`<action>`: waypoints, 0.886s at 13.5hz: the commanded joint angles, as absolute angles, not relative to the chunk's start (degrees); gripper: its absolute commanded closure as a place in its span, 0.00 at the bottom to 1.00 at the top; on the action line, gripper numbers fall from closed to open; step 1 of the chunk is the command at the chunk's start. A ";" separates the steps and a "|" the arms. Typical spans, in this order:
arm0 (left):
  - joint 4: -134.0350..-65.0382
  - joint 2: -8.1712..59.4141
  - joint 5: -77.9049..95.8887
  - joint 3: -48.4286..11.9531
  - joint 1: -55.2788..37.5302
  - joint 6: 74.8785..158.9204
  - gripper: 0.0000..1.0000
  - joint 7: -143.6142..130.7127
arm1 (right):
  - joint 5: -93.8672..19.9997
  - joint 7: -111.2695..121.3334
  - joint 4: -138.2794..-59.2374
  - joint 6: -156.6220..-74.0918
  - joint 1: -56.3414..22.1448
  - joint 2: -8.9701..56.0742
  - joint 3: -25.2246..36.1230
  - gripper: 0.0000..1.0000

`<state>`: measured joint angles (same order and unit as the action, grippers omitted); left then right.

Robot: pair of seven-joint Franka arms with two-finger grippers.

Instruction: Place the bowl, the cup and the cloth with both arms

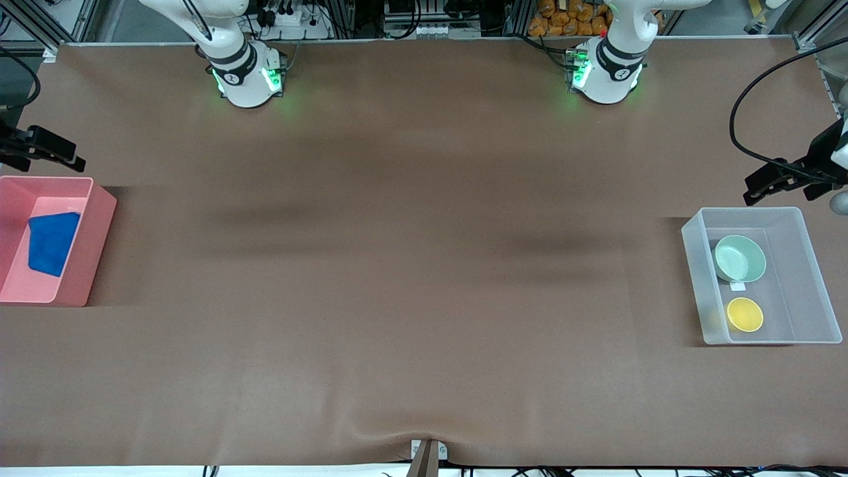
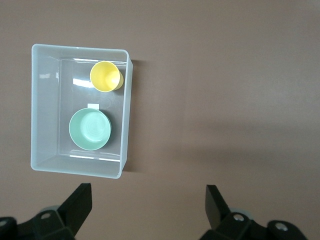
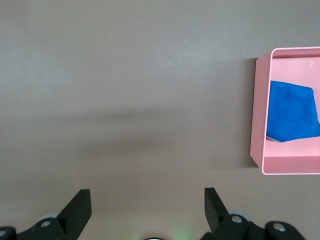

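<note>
Bowl (image 1: 739, 258), cup (image 1: 744, 314) and cloth (image 1: 53, 242): one of each, three things in two bins.

The left pincer (image 2: 148, 207) hangs in the air with its two fingers (image 2: 77, 201) spread wide and nothing between them. It is over bare counter (image 1: 424, 278) just beside the clear bin (image 1: 811, 278), at the left arm's end of the counter. In the front view it is partly cut off at the edge, so only a dark part shows there.

The right pincer (image 3: 147, 206) also hangs in the air, two fingers (image 3: 76, 202) spread wide, holding nothing. It is over bare counter near the pink bin (image 1: 86, 258), at the right arm's end.

In the clear bin stand the bowl and the cup, both upright, openings up, close together but apart. The cup is nearer the front camera than the bowl. A small white label (image 1: 737, 286) lies on the bin floor between them.

In the pink bin lies the cloth, flat on the floor, alone.

The two bins are well apart, one at each end of the counter. Two white arm bases (image 1: 248, 83) with green lights stand along the counter's edge farthest from the front camera.
</note>
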<state>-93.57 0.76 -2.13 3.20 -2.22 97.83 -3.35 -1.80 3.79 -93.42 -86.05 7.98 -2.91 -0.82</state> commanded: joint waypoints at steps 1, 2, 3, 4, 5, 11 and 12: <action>-90.26 2.02 0.08 2.99 -1.85 95.99 0.00 -3.87 | -1.85 -2.27 -94.75 -85.87 8.43 -4.31 -4.11 0.00; -90.26 1.76 0.87 2.99 -1.85 95.11 0.00 -3.69 | -1.93 -2.29 -94.75 -85.70 8.52 -4.39 -4.30 0.00; -90.26 1.50 1.31 3.08 -1.76 94.84 0.00 -3.69 | -1.93 -2.20 -94.49 -85.78 8.44 -4.39 -4.31 0.00; -90.18 1.23 1.58 3.08 -1.76 94.75 0.00 -3.60 | -1.93 -2.02 -94.22 -85.87 8.52 -4.39 -4.31 0.00; -89.57 1.23 1.58 2.90 -1.84 94.75 0.00 -3.60 | -1.85 -1.85 -94.22 -85.78 8.44 -4.39 -4.22 0.00; -89.03 1.67 1.67 2.20 -2.29 94.13 0.00 -3.78 | 0.09 -1.06 -91.67 -83.06 8.79 -3.87 -3.96 0.00; -89.03 1.67 1.67 2.20 -2.29 94.13 0.00 -3.69 | 0.09 -0.97 -91.76 -82.97 9.05 -3.78 -3.96 0.00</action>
